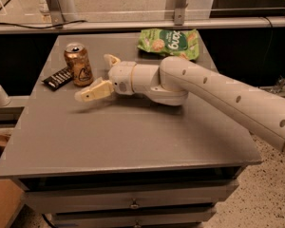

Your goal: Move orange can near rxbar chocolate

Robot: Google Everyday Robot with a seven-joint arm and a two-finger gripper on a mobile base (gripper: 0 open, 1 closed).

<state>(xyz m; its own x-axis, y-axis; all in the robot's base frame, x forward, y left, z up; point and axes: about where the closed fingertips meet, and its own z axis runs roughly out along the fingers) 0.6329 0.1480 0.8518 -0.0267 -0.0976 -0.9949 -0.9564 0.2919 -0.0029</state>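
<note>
The orange can [78,64] stands upright at the far left of the grey table [133,137], silver top up. The rxbar chocolate [57,78], a flat black bar, lies right beside it on the left, touching or almost touching its base. My gripper [97,77] is just right of the can, low over the table. Its fingers are spread open and empty: one finger [94,91] points forward-left, the other finger [112,60] points back. Nothing sits between them.
A green snack bag [169,42] lies at the back of the table, behind my arm [218,94]. A metal rail [142,23] runs behind the table. A cardboard box [2,201] sits on the floor at lower left.
</note>
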